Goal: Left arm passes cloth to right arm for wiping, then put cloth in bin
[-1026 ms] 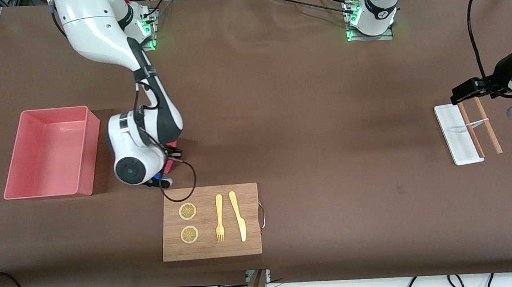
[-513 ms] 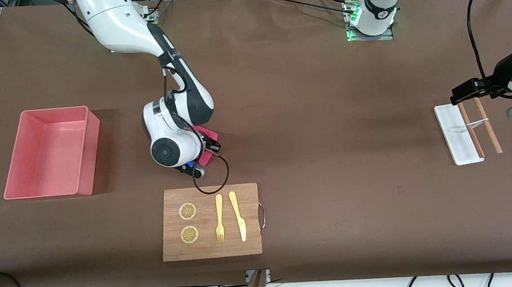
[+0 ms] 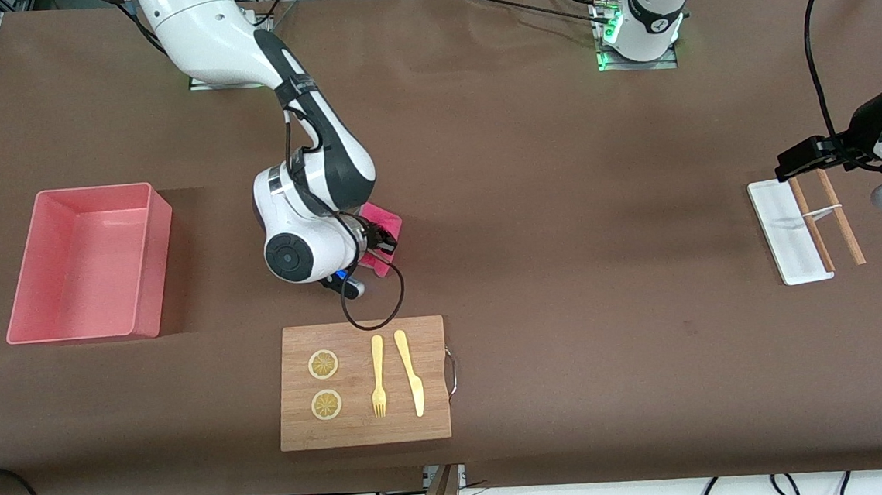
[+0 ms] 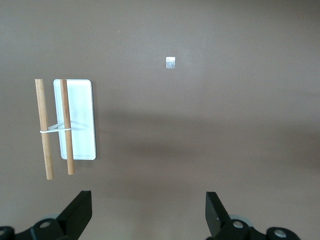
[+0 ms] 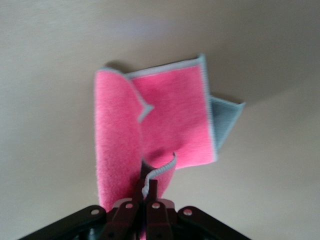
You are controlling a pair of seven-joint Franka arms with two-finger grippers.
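Observation:
The magenta-red cloth [image 3: 382, 228] with a grey underside hangs partly folded above the brown table, farther from the front camera than the cutting board. My right gripper [image 3: 377, 246] is shut on one edge of the cloth [image 5: 165, 125], low over the table. The salmon-pink bin [image 3: 85, 261] stands toward the right arm's end of the table and holds nothing that I can see. My left gripper [image 3: 796, 162] is open and holds nothing; it waits above the small white tray at the left arm's end. In the left wrist view its fingertips [image 4: 80, 210] stand wide apart.
A wooden cutting board [image 3: 363, 383] with two lemon slices, a yellow fork and a yellow knife lies near the front edge. A small white tray [image 3: 785, 231] with two wooden sticks [image 3: 827, 216] banded together lies at the left arm's end; it also shows in the left wrist view [image 4: 80, 120].
My right gripper has carried the cloth across the table, away from the bin toward the middle. The left arm has not moved.

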